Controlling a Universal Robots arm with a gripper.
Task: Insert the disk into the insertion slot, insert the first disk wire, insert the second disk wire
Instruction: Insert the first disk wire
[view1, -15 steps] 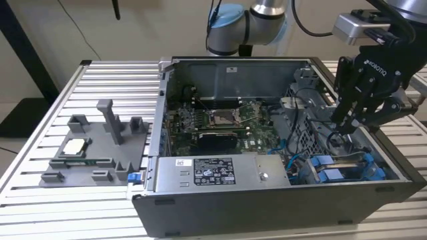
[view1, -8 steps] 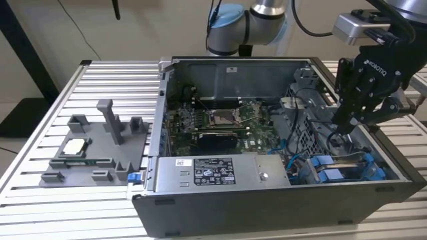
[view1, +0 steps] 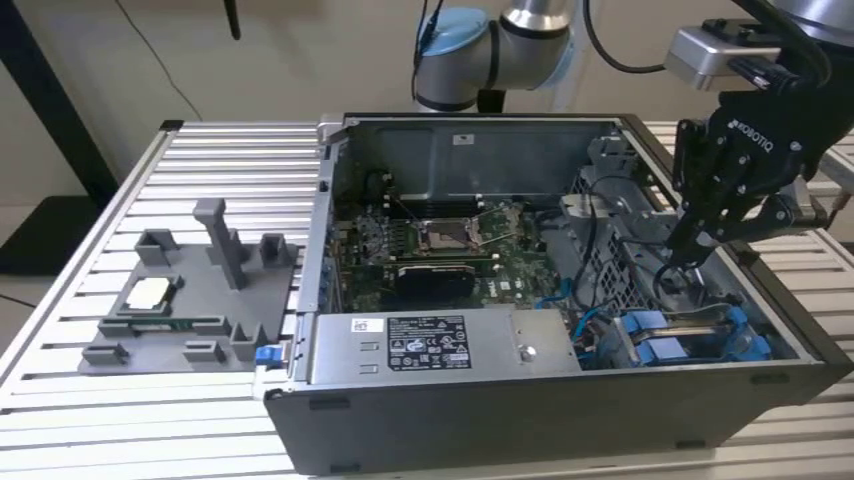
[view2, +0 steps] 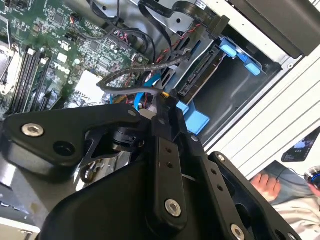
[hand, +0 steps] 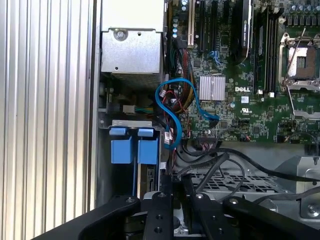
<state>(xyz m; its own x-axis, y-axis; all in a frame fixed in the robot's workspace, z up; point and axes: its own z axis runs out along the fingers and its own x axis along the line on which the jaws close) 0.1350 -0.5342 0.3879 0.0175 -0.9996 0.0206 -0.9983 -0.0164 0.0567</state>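
Note:
The disk (view1: 694, 335), in its blue carrier, sits in the bay at the open computer case's front corner on the exterior view's right. Its blue tabs (hand: 132, 150) and bare connector edge (view2: 200, 75) show in the wrist views. My gripper (view1: 678, 255) hangs inside the case just above and behind the bay, fingers shut together (view2: 162, 100). A black sleeved wire (view2: 145, 65) with coloured strands runs right past the fingertips (hand: 167, 182); I cannot tell whether it is pinched. A blue wire (hand: 170, 115) loops over the motherboard beside the bay.
The motherboard (view1: 441, 245) fills the case floor, with the power supply box (view1: 427, 345) along the front. A grey fixture (view1: 187, 300) with small parts lies on the slatted table at the exterior view's left. A person's hand (view2: 265, 182) is beyond the table.

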